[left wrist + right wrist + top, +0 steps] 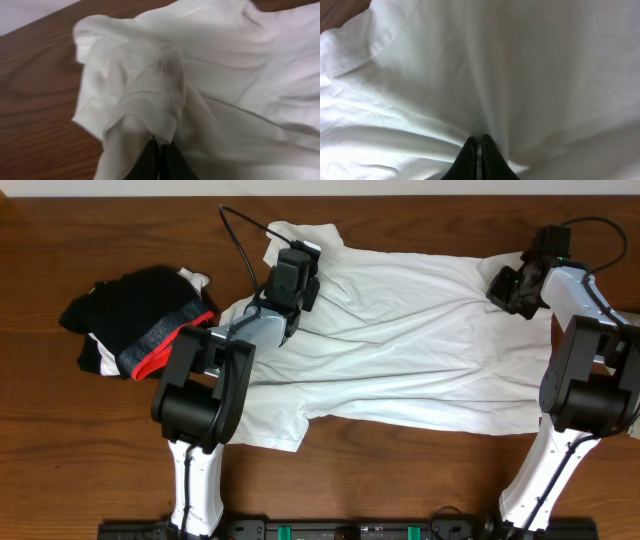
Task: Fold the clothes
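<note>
Grasp step: T-shirt (400, 330) lies spread across mid-desk (100, 460), left pincer (160, 147) clamped tight on its bunched cloth at 11 o'clock, right pincer (479, 142) nipping the far edge at 2 o'clock; next move probably takes the left pincer toward the far left while the right stays put.

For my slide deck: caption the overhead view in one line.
The left gripper and right gripper pinch the white T-shirt spread on the wooden table; black garments lie aside.
</note>
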